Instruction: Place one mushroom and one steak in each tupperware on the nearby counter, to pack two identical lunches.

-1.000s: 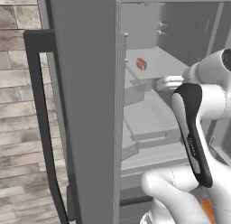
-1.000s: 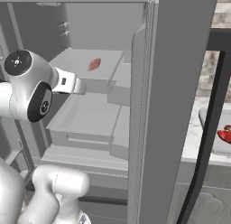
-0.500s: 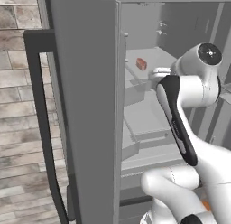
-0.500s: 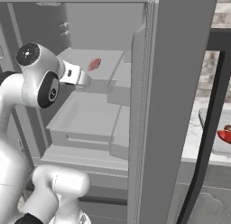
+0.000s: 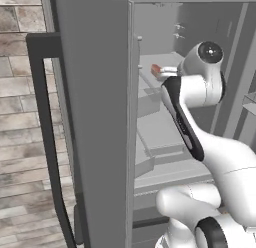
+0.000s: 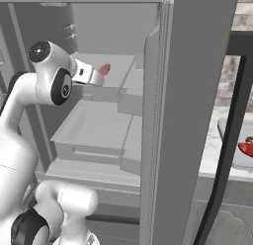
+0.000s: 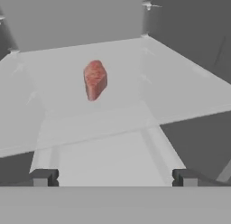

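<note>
The steak, a small flat piece of raw meat in pinkish red with paler streaks, lies on a pale grey shelf inside an open grey refrigerator, ahead of the robot's two-finger gripper. In the hand view the two dark fingertips stand wide apart at the bottom, one at each side, with nothing between them; the jaws are spread and hold nothing. Beyond them comes the shelf's front edge, then the meat, which sits left of the shelf's middle, apart from both side walls and short of the back wall.

From the left base view the white arm rises at the lower right and reaches into the cabinet, its hand just beside the steak on the upper shelf, with pale grey drawers below. In the foreground stands the open grey refrigerator door with its long black handle, and a brick-patterned wall behind.

In the right base view the gripper points at the reddish piece, close but not touching. Past the other door, at the right edge, a light-grey container rests on the white marble counter and holds a bright red piece of meat.
</note>
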